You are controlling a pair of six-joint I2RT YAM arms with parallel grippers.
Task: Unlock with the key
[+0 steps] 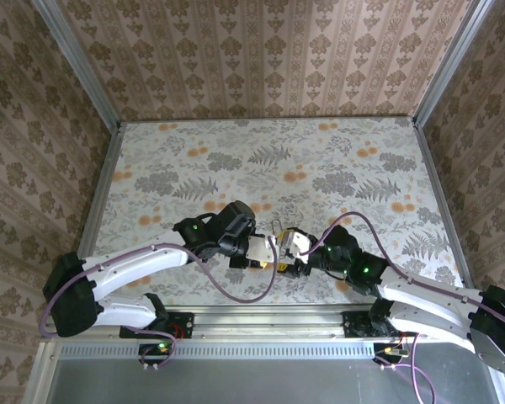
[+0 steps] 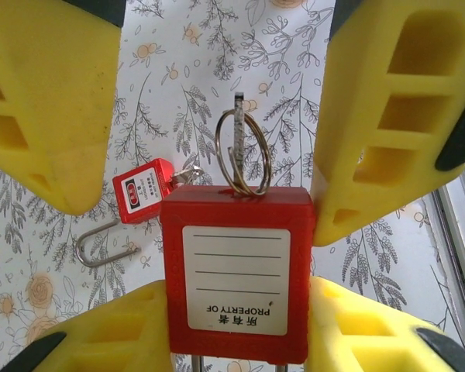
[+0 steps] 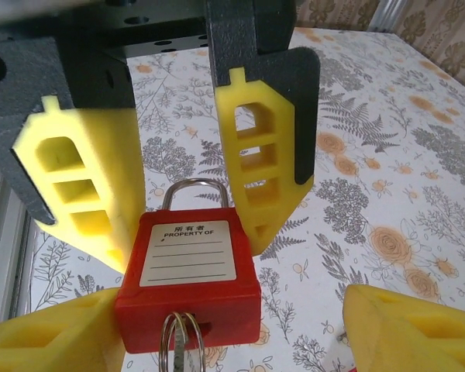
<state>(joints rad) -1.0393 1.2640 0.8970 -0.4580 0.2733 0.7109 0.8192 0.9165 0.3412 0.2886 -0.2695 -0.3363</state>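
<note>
A: Where is the red padlock (image 3: 187, 275) sitting?
B: Lower centre of the right wrist view. The left gripper (image 2: 239, 291) is pinching its body between both pads.
A: And the key (image 2: 238, 124)?
B: It's poking from the padlock's top edge, upper centre of the left wrist view. The right gripper (image 3: 232, 298) is hanging around it, jaws spread wide.

I record even, fairly bright, diffuse light from above in the overhead view, with only soft shadows on the table (image 1: 320, 160). In both wrist views the red padlock (image 2: 236, 271) is sharp and its label legible. The nearest yellow fingers (image 2: 101, 341) go soft toward the frame edges.
</note>
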